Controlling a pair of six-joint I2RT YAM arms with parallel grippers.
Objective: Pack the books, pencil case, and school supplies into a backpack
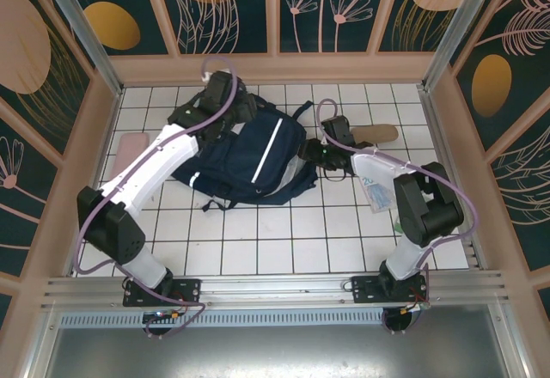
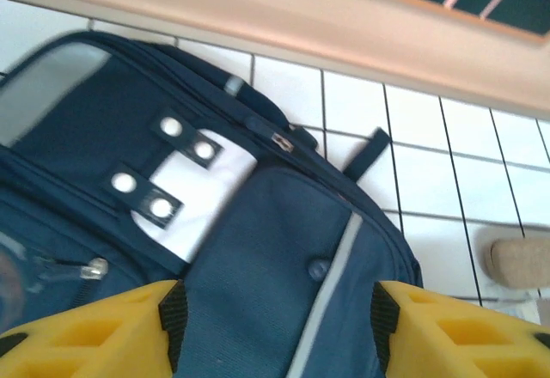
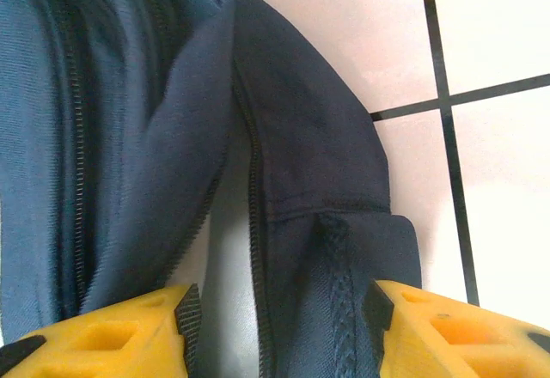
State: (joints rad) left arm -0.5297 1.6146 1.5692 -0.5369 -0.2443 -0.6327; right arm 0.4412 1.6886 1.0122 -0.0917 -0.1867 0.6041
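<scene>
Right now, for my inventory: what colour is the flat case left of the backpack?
Pink. The flat case shows best in the top external view.

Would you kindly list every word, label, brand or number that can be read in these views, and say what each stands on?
No text can be read in any view.
On the backpack, the white patch with snaps shows no lettering.
On the pale packet beside the right arm, there are bluish marks, too small to read.

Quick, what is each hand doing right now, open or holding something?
Left hand: open, over the large navy-blue fabric backpack.
Right hand: open, straddling the backpack's dark edge.
</scene>
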